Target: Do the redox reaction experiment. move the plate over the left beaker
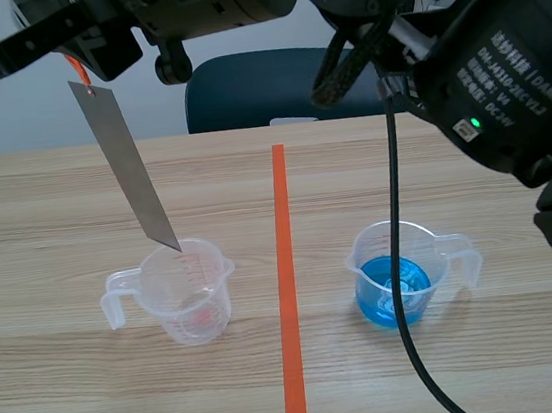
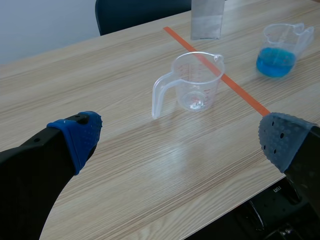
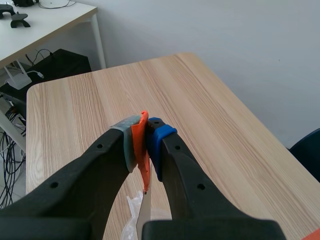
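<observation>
A thin grey metal plate (image 1: 128, 169) with an orange tab hangs tilted from my right gripper (image 1: 85, 61), which reaches across the top from the right. The plate's lower corner sits at the rim of the clear left beaker (image 1: 181, 294). In the right wrist view, the right gripper (image 3: 143, 135) is shut on the orange tab (image 3: 142, 150), with the plate (image 3: 145, 212) hanging below it. My left gripper (image 2: 175, 145) stands open above the table, short of the left beaker (image 2: 195, 82), with the plate (image 2: 206, 20) above that beaker. The right beaker (image 1: 397, 272) holds blue liquid.
An orange tape line (image 1: 288, 286) runs between the two beakers. A black cable (image 1: 399, 252) hangs from the right arm in front of the blue beaker (image 2: 280, 50). A dark chair (image 1: 261, 87) stands behind the table's far edge.
</observation>
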{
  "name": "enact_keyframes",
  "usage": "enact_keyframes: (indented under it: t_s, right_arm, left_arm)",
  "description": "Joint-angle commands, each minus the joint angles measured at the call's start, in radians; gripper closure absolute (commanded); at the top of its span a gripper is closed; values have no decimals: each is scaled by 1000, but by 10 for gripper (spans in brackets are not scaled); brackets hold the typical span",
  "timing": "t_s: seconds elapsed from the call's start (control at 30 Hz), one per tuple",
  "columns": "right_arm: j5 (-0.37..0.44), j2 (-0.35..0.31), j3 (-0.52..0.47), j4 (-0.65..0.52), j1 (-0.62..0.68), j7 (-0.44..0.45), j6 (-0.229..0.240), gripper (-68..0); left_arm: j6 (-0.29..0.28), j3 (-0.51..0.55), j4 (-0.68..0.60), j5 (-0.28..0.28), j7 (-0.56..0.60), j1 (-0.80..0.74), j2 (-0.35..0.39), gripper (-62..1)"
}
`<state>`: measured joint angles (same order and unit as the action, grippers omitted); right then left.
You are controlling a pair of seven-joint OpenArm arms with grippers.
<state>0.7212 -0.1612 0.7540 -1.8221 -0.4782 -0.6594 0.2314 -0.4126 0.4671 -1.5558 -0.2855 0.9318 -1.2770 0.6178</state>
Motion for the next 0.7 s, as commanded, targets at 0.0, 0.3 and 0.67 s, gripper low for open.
enact_keyframes:
  t_s: [0.0, 0.3, 0.67]
  right_arm:
    - [3, -2, -9, -4, -15, 16, 0, 0]
    - [4, -2, -9, -4, -15, 27, 0, 0]
    - [3, -2, -9, -4, -15, 26, 0, 0]
  left_arm:
    - [-1, 6, -14, -9, 14, -3, -3, -623]
    - [-1, 6, -14, -9, 14, -3, -3, -623]
    - [-1, 6, -14, -9, 14, -3, -3, -623]
